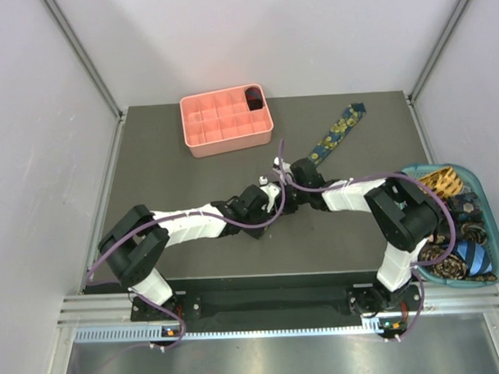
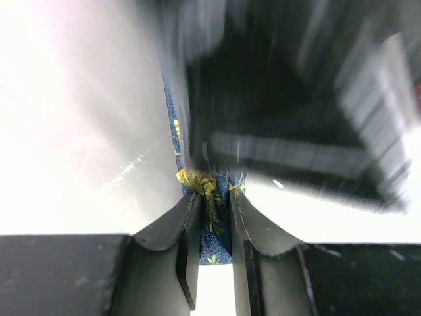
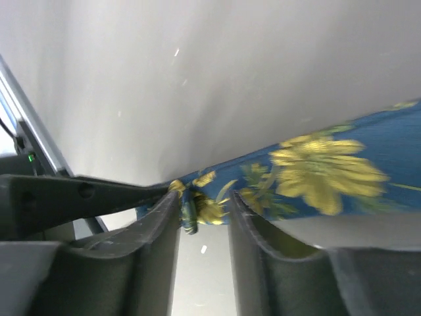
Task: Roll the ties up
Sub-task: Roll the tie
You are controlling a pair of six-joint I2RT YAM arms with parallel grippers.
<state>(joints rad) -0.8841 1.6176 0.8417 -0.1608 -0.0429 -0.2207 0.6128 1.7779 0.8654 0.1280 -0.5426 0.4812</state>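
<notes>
Left gripper (image 2: 214, 195) pinches one floral tie (image 1: 339, 130) (right gripper (image 3: 202, 197) parted); one tray (image 1: 227, 144).

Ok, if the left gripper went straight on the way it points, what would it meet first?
The navy floral tie pinched in the left gripper comes first. Just past it something is close ahead, though blur leaves it unclear what.

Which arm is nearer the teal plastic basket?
Right. The right arm bends just beside the teal plastic basket; the left arm lies well off to its left.
</notes>
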